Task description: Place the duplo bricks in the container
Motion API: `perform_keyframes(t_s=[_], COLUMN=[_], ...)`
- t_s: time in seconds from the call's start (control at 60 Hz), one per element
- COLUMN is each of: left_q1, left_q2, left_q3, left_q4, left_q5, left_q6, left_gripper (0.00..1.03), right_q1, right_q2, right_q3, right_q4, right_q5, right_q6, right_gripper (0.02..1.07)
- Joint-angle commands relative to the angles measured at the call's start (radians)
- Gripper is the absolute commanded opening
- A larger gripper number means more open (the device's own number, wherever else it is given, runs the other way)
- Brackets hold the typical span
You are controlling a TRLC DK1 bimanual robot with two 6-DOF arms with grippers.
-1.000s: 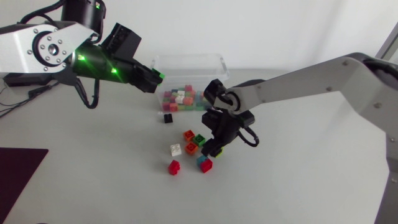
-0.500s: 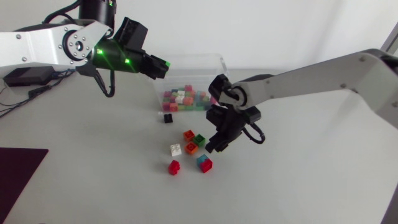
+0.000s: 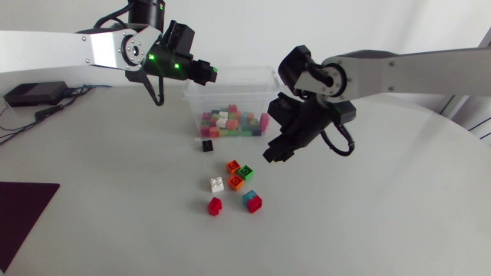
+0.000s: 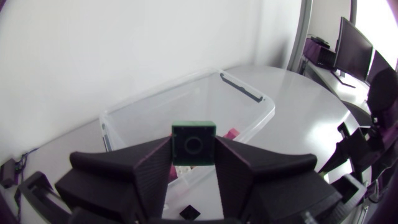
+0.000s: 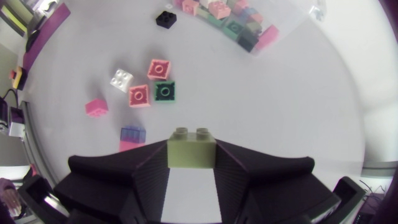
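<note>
Wrist views: left tool (image 4: 194,149) grips green brick (image 4: 194,142), right tool (image 5: 191,155) olive brick (image 5: 191,148).

— Pose of the left arm (image 3: 77,50)?
— Stretched in level from the left edge of the surface, running along the far edge. At its end the left gripper (image 3: 205,74), clamped from both sides on a dark green brick (image 4: 194,143).
— And the right arm (image 3: 414,65)?
— In from the right edge, wrist bent down near the middle. Below it the right gripper (image 3: 275,153), held above the surface, closed on an olive brick (image 5: 191,149).
</note>
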Motion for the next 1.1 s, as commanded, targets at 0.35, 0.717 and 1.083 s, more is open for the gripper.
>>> perform_keyframes(t_s=[0.35,0.717,1.083], left_q1=[-0.003,-0.021,0.020], left_q2=[0.167,0.034,-0.188], left_q3=[0.209,0.088,-0.245], left_q4=[0.099,0.022,-0.182], left_q5=[-0.097,-0.136,-0.091], left_q6=[-0.100,-0.065,0.024], left_gripper=[0.56,0.98,0.98], right_q1=[-0.044,-0.053,-0.082], right_q2=[-0.053,-0.047,0.077], right_q3=[0.056,0.211,0.380], right_q4=[0.039,0.094,0.177], right_q5=[-0.036,-0.039,-0.077], right_q6=[0.021,0.032,0.060], right_gripper=[0.32,0.32,0.32])
